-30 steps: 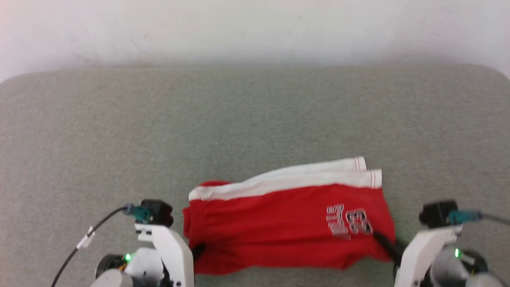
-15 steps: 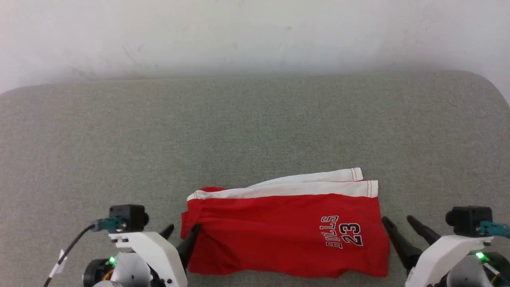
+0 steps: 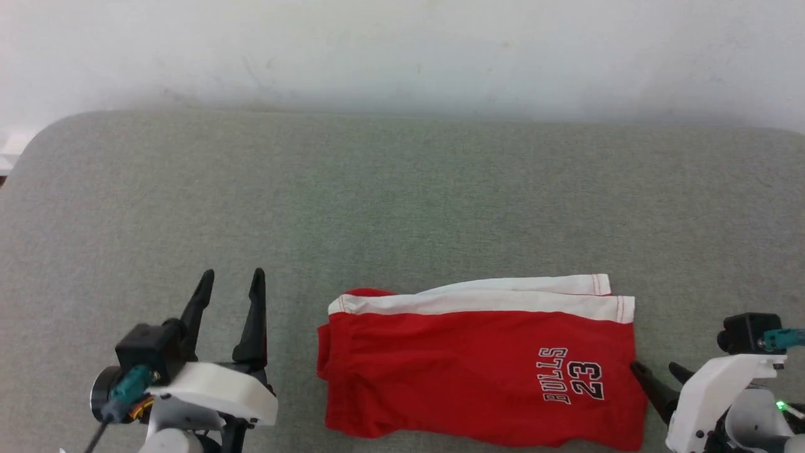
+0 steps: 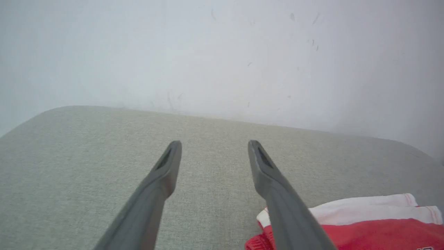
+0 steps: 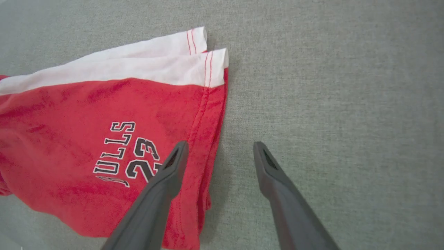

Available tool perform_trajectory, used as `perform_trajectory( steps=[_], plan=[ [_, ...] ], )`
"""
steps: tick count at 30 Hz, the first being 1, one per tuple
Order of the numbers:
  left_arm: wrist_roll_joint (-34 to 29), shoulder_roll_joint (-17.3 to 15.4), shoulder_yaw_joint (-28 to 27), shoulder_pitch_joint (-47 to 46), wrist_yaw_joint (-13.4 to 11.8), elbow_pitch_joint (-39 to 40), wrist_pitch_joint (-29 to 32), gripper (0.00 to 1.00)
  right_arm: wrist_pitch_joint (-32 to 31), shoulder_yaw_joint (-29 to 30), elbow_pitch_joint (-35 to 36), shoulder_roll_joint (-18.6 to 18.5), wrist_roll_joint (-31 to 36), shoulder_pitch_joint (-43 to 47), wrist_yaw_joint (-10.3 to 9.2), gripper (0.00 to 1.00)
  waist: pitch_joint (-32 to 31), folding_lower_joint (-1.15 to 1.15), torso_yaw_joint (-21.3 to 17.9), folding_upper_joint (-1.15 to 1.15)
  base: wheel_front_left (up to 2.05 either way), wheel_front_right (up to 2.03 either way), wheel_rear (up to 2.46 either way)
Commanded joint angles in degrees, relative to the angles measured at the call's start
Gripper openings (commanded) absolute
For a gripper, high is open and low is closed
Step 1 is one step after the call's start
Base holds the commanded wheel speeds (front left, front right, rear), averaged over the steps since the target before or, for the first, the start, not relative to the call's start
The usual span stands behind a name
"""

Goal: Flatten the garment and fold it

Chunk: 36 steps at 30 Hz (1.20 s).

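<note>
Head view: the shorts (image 3: 478, 371) lay folded double and fairly flat on the near tabletop (image 3: 402, 207), between the left end effector (image 3: 231, 275) and right end effector (image 3: 654, 367), both spread and empty. Another fold likely remained.

Shorts cut off and partly covered
Left wrist view: the shorts (image 4: 374, 232) run off the bottom edge, one corner behind a left claw (image 4: 214, 143) finger. Right wrist view: a right claw (image 5: 220, 144) finger covers a corner of the print (image 5: 121, 152), and the cloth leaves the left edge.
</note>
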<state>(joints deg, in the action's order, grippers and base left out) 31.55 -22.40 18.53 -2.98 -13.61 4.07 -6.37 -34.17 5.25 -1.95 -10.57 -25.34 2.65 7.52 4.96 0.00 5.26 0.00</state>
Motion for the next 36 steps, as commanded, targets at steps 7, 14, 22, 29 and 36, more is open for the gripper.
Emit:
perform_trajectory(
  steps=[7, 14, 22, 29, 36],
  plan=[
    [-6.36, 1.36, 0.78, -1.91, 1.79, -6.39, -8.1, 1.0, -2.52, -2.12, -8.15, 1.66, -1.32, -3.91, -0.03, 1.0, 1.36, 0.0, 2.81, 0.0, 0.0, 0.0, 0.0],
    [-8.83, 2.24, 1.47, -2.09, 3.56, -9.26, -8.57, 1.0, -6.16, -6.03, -15.43, 2.61, -3.6, -5.55, -0.03, 0.38, 1.62, 0.0, 3.21, 0.0, 0.0, 0.0, 0.0],
    [-10.2, 3.1, 0.82, -1.37, 3.51, -9.61, -8.62, 1.0, -2.67, -8.22, -14.21, 0.82, -4.81, -7.34, -0.03, 0.0, 0.99, 0.0, 2.49, 0.0, 0.0, 0.0, 0.0],
    [-10.68, 3.31, 0.13, -0.62, 3.47, -9.24, -8.62, 1.0, 0.24, -3.82, -8.07, -0.42, -4.41, -4.74, -0.03, 0.0, 0.38, 0.0, 1.54, 0.0, 0.0, 0.0, 0.0],
    [-10.91, 3.83, -0.16, 0.25, 3.48, -9.33, -8.63, 1.0, -1.13, 5.98, -4.55, -0.94, -3.35, 0.97, -0.03, 0.0, -0.37, 0.0, 1.14, 0.0, 0.0, 0.0, 0.0]
  ],
)
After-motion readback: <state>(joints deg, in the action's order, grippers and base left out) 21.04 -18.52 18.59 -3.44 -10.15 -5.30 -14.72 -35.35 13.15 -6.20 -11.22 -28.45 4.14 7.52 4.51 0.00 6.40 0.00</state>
